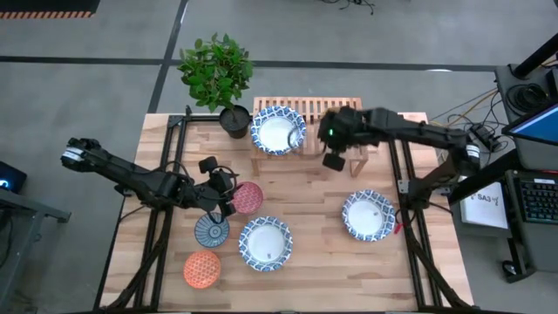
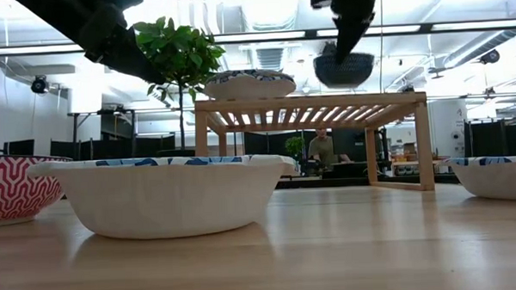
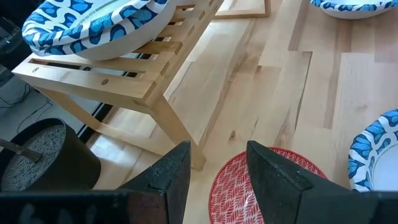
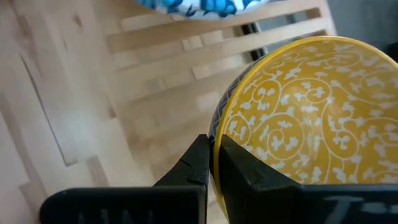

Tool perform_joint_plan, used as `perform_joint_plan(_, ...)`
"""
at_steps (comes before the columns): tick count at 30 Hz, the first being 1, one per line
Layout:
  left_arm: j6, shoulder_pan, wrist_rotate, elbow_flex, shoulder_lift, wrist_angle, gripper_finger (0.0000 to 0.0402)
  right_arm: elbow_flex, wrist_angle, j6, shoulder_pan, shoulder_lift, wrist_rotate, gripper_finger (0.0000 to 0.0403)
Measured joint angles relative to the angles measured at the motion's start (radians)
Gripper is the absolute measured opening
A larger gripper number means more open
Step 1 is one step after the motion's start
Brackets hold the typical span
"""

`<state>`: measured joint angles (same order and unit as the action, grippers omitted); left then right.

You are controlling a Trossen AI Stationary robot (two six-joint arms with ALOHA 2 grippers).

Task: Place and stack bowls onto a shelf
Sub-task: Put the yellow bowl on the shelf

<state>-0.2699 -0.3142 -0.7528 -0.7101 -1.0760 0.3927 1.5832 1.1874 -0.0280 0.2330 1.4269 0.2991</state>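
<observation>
Sitting on the left part of the shelf (image 1: 305,109): two stacked blue-rimmed white bowls (image 1: 278,129), resting on the slats near the potted plant (image 1: 218,74). Hanging above the shelf's right part, clear of the slats in the low view: a yellow bowl (image 4: 305,118) with a white scroll pattern inside. Pinching that yellow bowl's rim between nearly closed fingers, one inside and one outside: the right tool (image 4: 212,163), reaching in from the table's right side.

Lying on the table (image 1: 305,279) in front of the shelf: a third blue-rimmed bowl (image 1: 265,242) near the middle front, and a fourth blue-rimmed bowl (image 1: 368,215) further right, well apart from the third. Standing left of the middle bowl: a red patterned bowl (image 1: 248,197), a teal bowl (image 1: 212,230) just in front of it, and an orange bowl (image 1: 201,269) nearest the front edge.

Hovering over the red bowl's near rim with fingers parted and nothing between them: the left tool (image 3: 216,168), not seen touching the bowl. Stretching in from the table's left side: the left arm.

Showing faintly in the room behind the shelf, in the low view: a person (image 2: 324,149).
</observation>
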Motion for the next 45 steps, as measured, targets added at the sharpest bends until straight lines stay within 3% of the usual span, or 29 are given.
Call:
perform_joint_plan(8, 0.011, 0.0, 0.0, 0.0, 0.0, 0.0, 0.0139, -0.017, -0.041, -0.105, 0.146, 0.0, -0.147, 0.0013)
perform_joint_plan(45, 0.018, 0.0, 0.0, 0.0, 0.0, -0.002, 0.0139, -0.05, -0.048, -0.108, 0.162, 0.0, -0.151, 0.0013)
